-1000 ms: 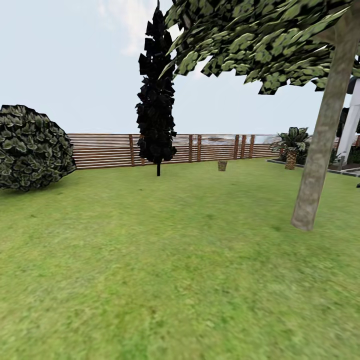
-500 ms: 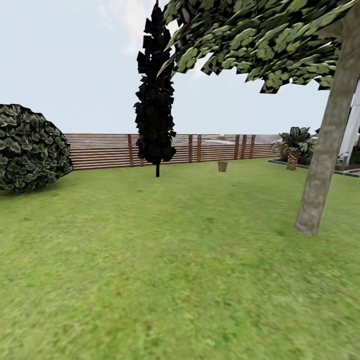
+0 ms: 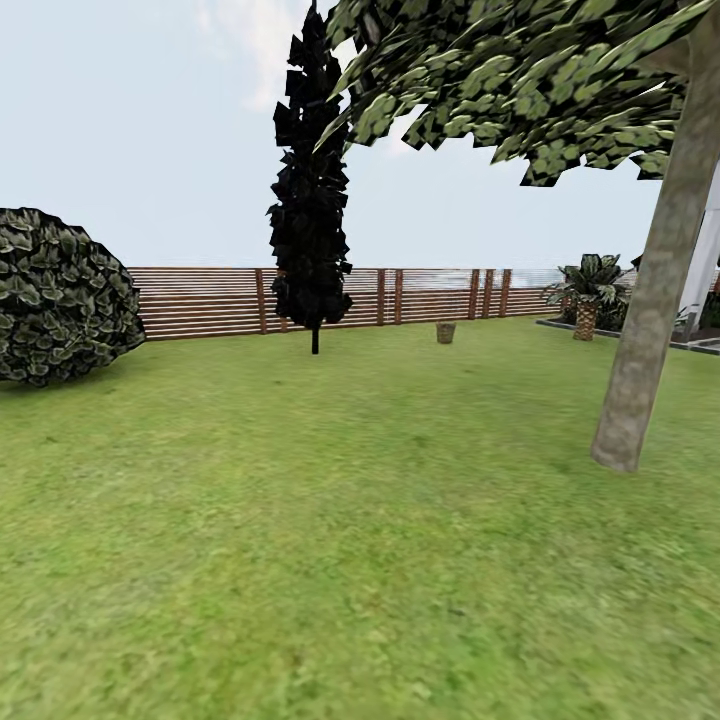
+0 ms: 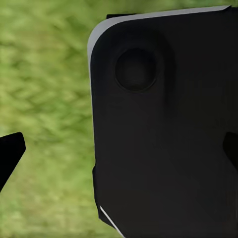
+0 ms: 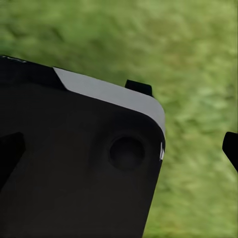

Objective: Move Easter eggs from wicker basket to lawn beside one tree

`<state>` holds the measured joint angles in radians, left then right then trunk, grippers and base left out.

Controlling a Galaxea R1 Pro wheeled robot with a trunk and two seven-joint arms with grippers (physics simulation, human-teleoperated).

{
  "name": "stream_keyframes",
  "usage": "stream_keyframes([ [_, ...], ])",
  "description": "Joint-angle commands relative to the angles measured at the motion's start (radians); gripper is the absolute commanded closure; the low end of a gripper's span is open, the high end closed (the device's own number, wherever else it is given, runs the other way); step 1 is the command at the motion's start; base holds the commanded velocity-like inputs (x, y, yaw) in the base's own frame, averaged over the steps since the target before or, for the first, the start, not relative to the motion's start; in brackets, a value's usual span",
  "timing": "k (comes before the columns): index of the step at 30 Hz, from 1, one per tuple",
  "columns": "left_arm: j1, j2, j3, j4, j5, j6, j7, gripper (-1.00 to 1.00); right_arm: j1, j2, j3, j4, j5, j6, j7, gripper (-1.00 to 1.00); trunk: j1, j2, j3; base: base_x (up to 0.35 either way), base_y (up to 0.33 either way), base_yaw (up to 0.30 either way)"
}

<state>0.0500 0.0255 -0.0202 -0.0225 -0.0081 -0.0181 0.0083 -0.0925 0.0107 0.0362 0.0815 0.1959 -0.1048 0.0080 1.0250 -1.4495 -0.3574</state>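
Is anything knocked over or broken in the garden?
Nothing stands out. The wicker basket stands upright on the lawn far off by the fence, and the tree only leans a little. The basket is too small to see any eggs.

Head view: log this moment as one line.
phase: transit | wicker basket: far, by fence | tree: right | lawn: ahead | eggs: unseen

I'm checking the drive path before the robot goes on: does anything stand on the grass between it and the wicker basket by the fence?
Nothing visible does. The wicker basket stands far off near the fence, with open lawn in front of it. The dark conifer is left of that line, the tree right, the shrub far left.
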Motion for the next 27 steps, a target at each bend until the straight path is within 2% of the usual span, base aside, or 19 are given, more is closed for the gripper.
stream_keyframes([
  [1, 0.001, 0.000, -0.002, -0.002, -0.002, -0.001, 0.001, -1.00, -0.002, -0.002, 0.002, 0.004, 0.001, -0.008, 0.001, -1.00, 0.000, -0.001, -0.001, 0.000, 0.000, 0.000],
  [12, 0.001, 0.000, -0.002, -0.002, -0.002, -0.002, 0.001, -1.00, -0.002, -0.010, 0.000, 0.003, 0.000, -0.007, 0.000, -1.00, 0.000, -0.001, -0.001, 0.017, 0.000, 0.000],
  [27, 0.001, 0.000, -0.001, -0.002, -0.003, 0.000, 0.001, -1.00, -0.002, -0.009, -0.001, 0.003, -0.001, -0.006, -0.005, -1.00, 0.000, -0.001, -0.001, 0.314, 0.000, 0.000],
])
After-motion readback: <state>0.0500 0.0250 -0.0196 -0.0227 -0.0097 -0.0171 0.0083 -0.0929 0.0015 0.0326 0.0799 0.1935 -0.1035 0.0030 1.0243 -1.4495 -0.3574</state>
